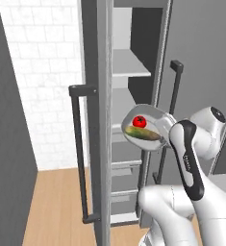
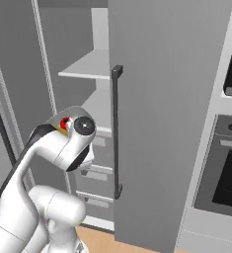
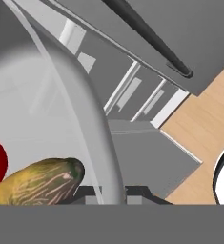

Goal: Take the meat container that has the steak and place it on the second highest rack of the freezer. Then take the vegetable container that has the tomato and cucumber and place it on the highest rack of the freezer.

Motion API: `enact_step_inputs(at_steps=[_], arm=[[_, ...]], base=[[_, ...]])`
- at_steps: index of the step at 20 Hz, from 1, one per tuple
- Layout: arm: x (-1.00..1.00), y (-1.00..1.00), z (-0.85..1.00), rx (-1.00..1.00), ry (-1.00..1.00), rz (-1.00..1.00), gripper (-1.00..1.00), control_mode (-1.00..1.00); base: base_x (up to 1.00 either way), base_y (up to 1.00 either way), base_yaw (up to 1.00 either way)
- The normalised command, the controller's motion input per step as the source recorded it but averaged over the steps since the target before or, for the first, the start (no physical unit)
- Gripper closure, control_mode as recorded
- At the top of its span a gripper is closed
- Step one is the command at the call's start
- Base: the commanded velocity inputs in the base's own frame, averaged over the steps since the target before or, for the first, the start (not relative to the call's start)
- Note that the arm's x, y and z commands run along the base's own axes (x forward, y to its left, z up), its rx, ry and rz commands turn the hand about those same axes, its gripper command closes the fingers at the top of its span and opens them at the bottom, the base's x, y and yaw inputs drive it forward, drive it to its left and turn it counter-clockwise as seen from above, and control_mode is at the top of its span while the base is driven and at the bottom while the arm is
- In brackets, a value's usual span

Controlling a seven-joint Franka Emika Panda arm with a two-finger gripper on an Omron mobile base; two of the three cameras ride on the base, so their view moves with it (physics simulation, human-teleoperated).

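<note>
Clenched tool (image 3: 106, 198) gripping shallow grey container's (image 1: 158, 116) rim; keep level, lift onto flat light-grey highest rack (image 1: 129, 65)

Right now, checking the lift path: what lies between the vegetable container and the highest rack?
In the left base view, nothing: bare air separates the vegetable container from the highest rack above.
</note>
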Motion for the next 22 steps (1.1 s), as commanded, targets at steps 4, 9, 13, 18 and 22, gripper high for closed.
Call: enact_step_inputs(at_steps=[4,9,13,18,22], arm=[[0.00,0.00,0.00,0.00,0.00,0.00,1.00,1.00],[0.00,0.00,0.00,0.00,0.00,0.00,1.00,1.00],[0.55,0.05,0.00,0.06,0.02,-0.26,1.00,-1.00],[0.29,-0.07,0.00,0.23,0.05,-0.60,1.00,-1.00],[0.05,0.20,0.00,0.32,0.02,-0.41,1.00,-1.00]], base=[[0.43,0.05,-0.06],[0.30,0.13,-0.03],[0.11,0.18,-0.05],[0.00,0.00,0.00],[0.00,0.00,0.00]])
